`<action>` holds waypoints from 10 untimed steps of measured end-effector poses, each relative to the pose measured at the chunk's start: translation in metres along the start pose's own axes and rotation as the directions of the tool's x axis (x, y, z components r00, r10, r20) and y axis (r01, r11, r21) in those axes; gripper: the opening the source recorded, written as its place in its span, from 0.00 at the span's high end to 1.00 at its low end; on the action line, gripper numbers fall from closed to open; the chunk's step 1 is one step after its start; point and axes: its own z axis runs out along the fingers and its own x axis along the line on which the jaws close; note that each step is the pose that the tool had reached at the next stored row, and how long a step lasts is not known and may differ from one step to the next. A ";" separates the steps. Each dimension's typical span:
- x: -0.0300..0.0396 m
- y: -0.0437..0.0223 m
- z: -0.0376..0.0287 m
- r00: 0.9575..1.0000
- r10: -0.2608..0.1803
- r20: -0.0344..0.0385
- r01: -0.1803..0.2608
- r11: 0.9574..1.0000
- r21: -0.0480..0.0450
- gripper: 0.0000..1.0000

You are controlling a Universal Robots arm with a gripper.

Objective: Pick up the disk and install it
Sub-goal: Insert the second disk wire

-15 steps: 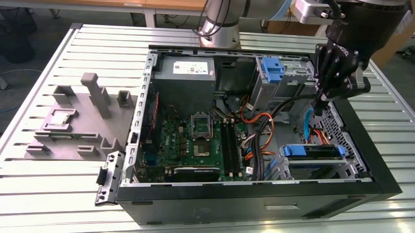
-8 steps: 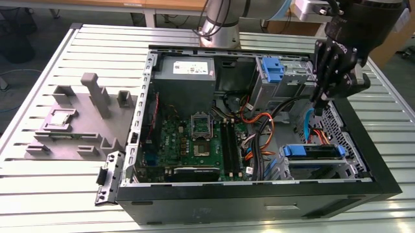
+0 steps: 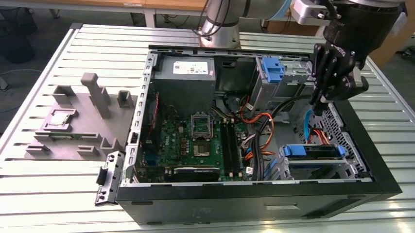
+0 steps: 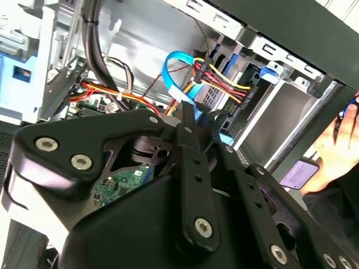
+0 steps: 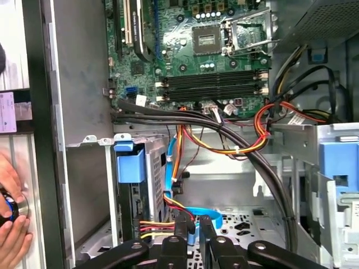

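**Disk appears seated in its bay, fingers empty**

The gripper hangs over the open computer case, fingers pinched together on nothing. The disk, judging by its blue bracket, sits in the case's drive cage toward the worktop's near edge. Installing looks nearly done. The grey tray carries a small chip.

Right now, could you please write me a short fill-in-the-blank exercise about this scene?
1. The gripper hangs over the open computer ____.
2. The flat ribbon cable curving near the drive bay is ____.
3. The memory slots on the green motherboard are ____.

Missing words: case; blue; black
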 end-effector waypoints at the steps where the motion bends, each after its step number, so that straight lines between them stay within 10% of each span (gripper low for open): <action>1: -0.0001 0.0000 0.0007 1.000 0.000 -0.006 0.000 1.000 0.000 0.76; 6: -0.0006 0.0002 0.0041 0.999 -0.001 -0.042 0.002 1.000 0.003 0.76; 10: -0.0018 0.0005 0.0112 0.999 -0.002 -0.048 0.002 1.000 0.004 0.76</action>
